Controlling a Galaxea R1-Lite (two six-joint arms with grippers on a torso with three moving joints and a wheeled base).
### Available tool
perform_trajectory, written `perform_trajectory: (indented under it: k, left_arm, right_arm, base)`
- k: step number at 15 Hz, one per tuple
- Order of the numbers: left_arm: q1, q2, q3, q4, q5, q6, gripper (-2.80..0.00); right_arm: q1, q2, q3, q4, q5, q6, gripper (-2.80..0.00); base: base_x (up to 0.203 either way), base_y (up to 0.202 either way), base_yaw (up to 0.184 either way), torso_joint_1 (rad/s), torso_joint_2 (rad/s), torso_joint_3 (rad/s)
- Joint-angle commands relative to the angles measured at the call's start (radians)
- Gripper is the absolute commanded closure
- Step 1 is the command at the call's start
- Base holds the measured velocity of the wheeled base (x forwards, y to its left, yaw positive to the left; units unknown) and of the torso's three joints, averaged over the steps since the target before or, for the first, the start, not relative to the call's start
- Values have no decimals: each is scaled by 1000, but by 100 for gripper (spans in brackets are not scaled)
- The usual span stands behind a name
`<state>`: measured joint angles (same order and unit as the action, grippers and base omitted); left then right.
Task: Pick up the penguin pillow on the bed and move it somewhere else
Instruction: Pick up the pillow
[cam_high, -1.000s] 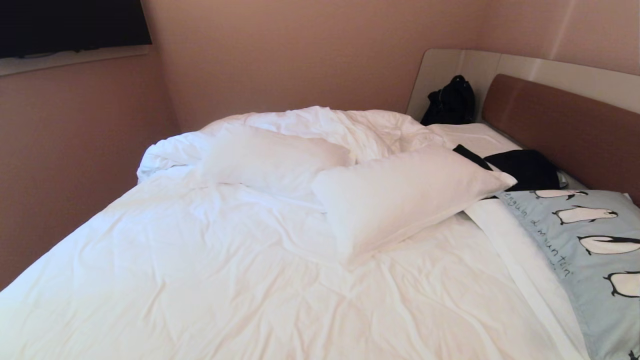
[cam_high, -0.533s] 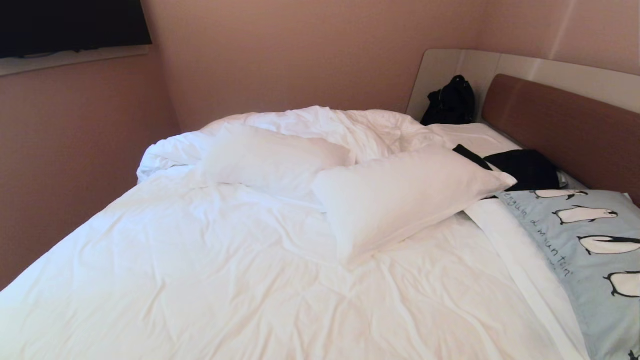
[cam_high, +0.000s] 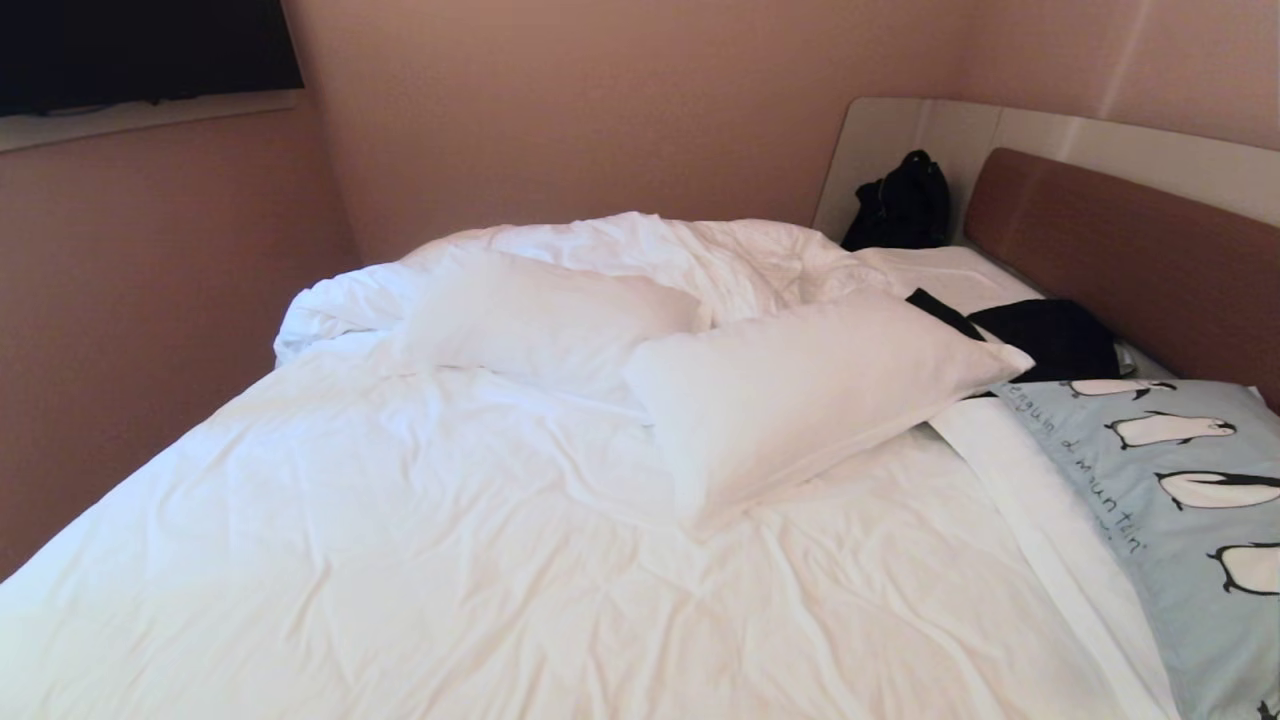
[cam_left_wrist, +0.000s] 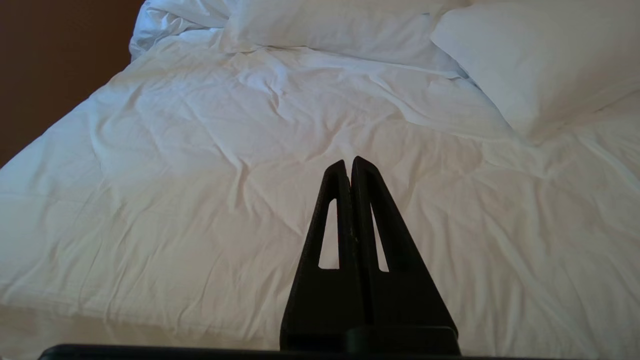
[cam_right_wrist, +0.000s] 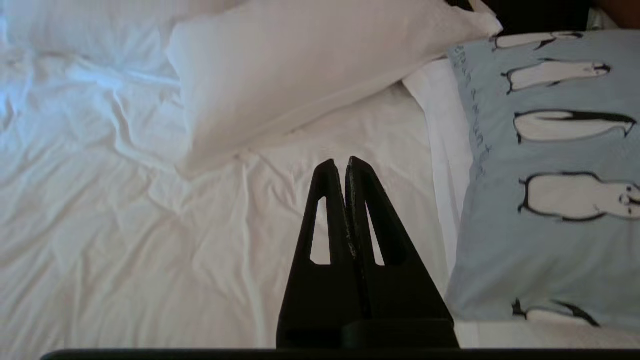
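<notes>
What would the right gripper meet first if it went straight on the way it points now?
Probably the white bedsheet: the right gripper, jaws shut, aims at bare sheet in the gap between the white pillow and the penguin pillow, which lies off to one side. Depth is hard to judge.

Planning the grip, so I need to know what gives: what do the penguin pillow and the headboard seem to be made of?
The penguin pillow: matte pale-blue woven fabric with printed penguins, soft-filled judging by its puffed, slightly creased face. The headboard: smooth brown padded panel, perhaps leatherette or fabric; its rounded edge suggests padding, but the covering cannot be told.
</notes>
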<state>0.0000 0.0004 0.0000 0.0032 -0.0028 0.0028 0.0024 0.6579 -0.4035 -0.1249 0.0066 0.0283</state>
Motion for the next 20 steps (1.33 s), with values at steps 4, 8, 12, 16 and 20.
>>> perform_trajectory:
  k: [4, 8, 12, 16, 20]
  left_arm:
    - [0, 0, 0, 0, 0, 0, 0]
    - [0, 0, 0, 0, 0, 0, 0]
    - [0, 0, 0, 0, 0, 0, 0]
    - [0, 0, 0, 0, 0, 0, 0]
    - [0, 0, 0, 0, 0, 0, 0]
  right_arm:
    - [-15, 339, -219, -40, -32, 33, 0]
    - [-58, 544, -400, -50, -51, 37, 0]
    - [-76, 734, -568, -64, -58, 40, 0]
    - [-142, 881, -690, -75, -63, 65, 0]
    - [-247, 1022, -774, -78, -62, 80, 0]
  base:
    - [0, 0, 0, 0, 0, 0]
    - [0, 0, 0, 0, 0, 0]
    - [0, 0, 0, 0, 0, 0]
    - [0, 0, 0, 0, 0, 0]
    - [0, 0, 0, 0, 0, 0]
